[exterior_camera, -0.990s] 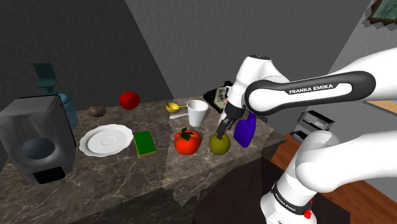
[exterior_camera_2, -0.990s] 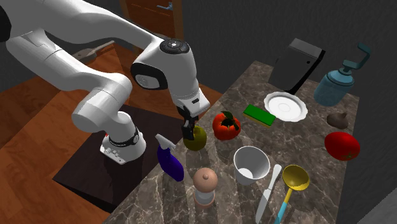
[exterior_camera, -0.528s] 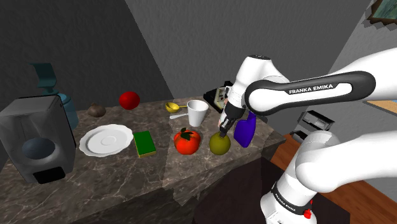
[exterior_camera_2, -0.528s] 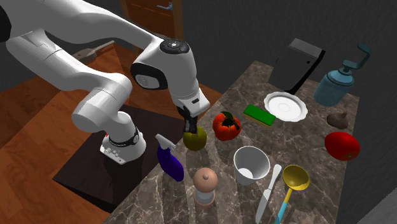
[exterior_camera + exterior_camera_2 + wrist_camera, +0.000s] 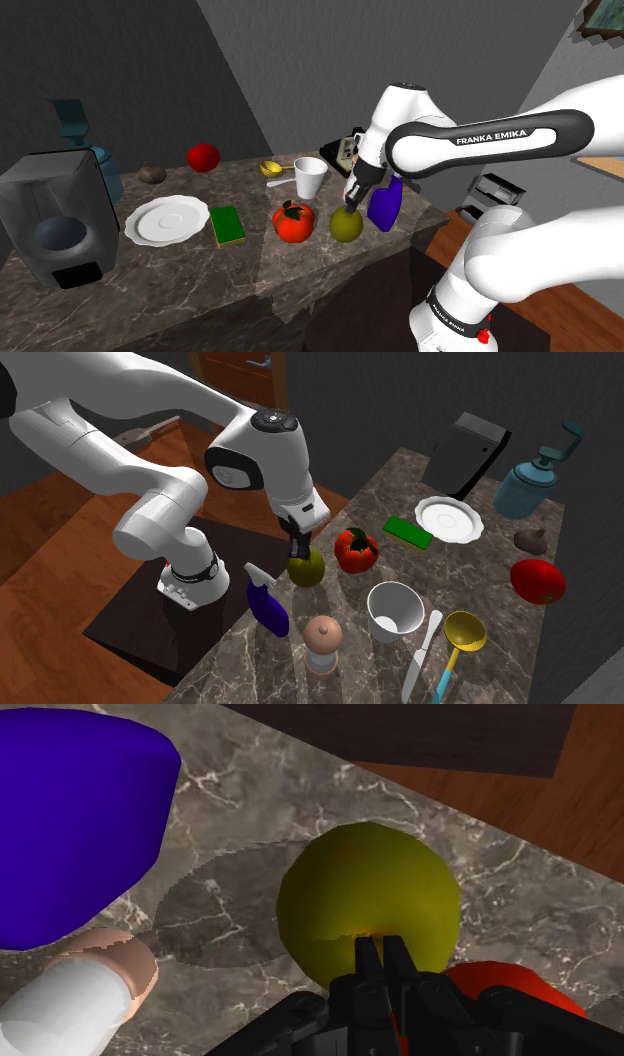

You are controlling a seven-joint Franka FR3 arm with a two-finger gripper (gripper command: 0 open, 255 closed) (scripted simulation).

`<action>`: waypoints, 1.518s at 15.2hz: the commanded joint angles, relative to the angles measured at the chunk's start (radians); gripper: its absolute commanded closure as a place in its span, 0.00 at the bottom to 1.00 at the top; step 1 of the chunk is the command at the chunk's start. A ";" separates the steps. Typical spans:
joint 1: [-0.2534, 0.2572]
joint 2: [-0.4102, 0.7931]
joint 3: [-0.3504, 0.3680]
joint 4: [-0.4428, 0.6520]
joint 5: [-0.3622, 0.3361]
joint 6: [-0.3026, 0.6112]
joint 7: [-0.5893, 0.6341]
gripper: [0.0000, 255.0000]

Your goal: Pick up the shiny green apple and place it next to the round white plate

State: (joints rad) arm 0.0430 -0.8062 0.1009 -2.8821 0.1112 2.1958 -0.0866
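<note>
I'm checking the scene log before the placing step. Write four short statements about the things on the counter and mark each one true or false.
1. The green sponge lies right beside the white plate. True.
2. The apple sits on the plate. False: it is by the tomato, apart from the plate, with the sponge between them.
3. The gripper is at the top of the apple. True.
4. The white cup lies on its side. False: it stands upright, mouth up.
</note>
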 commanded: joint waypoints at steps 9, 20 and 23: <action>-0.006 -0.051 -0.011 0.106 -0.013 -0.157 0.003 1.00; -0.012 -0.065 -0.020 0.247 -0.024 -0.312 0.007 1.00; -0.013 -0.063 -0.023 0.289 -0.027 -0.351 0.009 1.00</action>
State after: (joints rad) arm 0.0299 -0.8670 0.0784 -2.6064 0.0847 1.8596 -0.0793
